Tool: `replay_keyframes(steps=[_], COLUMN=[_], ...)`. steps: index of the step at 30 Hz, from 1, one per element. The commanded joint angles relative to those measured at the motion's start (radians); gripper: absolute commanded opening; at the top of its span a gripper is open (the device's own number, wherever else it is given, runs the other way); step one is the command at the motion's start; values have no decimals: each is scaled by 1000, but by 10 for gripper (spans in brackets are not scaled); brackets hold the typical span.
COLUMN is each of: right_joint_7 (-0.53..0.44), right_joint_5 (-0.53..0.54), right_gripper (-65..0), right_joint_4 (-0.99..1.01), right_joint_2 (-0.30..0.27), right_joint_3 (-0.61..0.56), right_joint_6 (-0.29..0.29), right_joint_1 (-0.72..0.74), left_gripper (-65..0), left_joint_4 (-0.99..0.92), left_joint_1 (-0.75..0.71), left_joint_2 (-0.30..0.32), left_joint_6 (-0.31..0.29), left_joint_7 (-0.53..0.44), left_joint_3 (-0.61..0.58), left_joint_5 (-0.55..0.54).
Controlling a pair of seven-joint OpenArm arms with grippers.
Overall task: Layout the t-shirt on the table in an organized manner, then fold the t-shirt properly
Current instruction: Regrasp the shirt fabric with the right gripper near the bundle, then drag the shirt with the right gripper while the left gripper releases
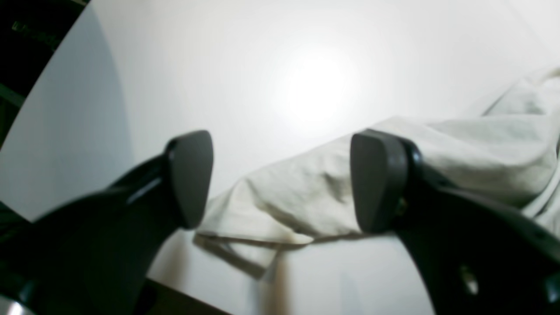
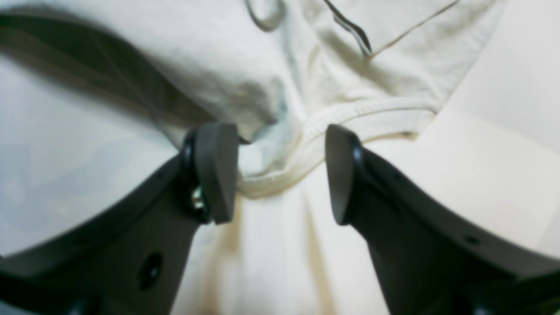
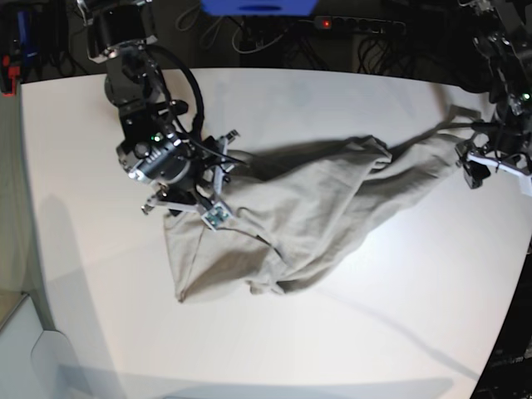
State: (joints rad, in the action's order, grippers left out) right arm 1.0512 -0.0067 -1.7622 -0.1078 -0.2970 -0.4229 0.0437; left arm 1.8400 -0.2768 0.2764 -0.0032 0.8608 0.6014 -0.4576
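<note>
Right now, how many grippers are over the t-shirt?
2: the right gripper open over its ribbed hem, the left gripper open above the t-shirt's opposite end.

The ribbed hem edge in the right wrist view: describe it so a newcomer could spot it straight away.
Start from the white table and the crumpled beige t-shirt lying across it. At the shirt's end under the right gripper, the ribbed hem edge curves between the open jaws. Its thick, stitched ridge sets it apart from the smooth wrinkled cloth around it.
</note>
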Motion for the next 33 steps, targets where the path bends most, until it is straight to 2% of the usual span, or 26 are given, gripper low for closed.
replay_keyframes(steps=[1, 8, 12, 18, 22, 24, 25, 27, 28, 31, 33], right_joint_7=[-16, -18, -19, -76, -81, -81, -76, -68, -67, -12, 31], right_joint_5=[4, 4, 4, 3, 3, 3, 1, 0, 0, 0, 0], right_gripper=[-311, -309, -309, -309, -321, -393, -449, -602, -650, -629, -648], right_joint_4=[-20, -11, 55, 141, 172, 175, 170, 157, 143, 60, -38], right_joint_2=[0, -2, -3, -3, -5, -5, -5, -5, -5, -7, -26], right_joint_3=[2, 2, 2, 2, 2, 2, 2, 37, 69, 150, 196], right_joint_6=[-12, -11, -11, -11, -11, -11, -11, -11, -11, -11, -11], right_joint_1=[15, 18, 34, 37, 38, 38, 38, 38, 37, 43, 46], left_gripper=[-173, -173, -173, -173, -173, -173, -173, -173, -173, -173, -173], left_joint_4=[17, 17, 19, 19, 19, 20, 26, 43, 51, 60, 62], left_joint_1=[7, 7, 7, 7, 6, 3, 3, -2, -2, -3, -17], left_joint_2=[14, 11, -12, -13, -13, -13, -13, -13, -13, -13, -13], left_joint_6=[-2, -2, -2, -2, -2, -2, -2, -2, -2, -2, -2], left_joint_7=[-19, -19, -19, -19, -19, -19, -19, -19, -19, -15, -19], left_joint_3=[9, 9, 9, 9, 9, 9, 9, 9, 9, 9, 9], left_joint_5=[-5, -5, -5, -5, -5, -5, -5, -5, -5, -5, -5])
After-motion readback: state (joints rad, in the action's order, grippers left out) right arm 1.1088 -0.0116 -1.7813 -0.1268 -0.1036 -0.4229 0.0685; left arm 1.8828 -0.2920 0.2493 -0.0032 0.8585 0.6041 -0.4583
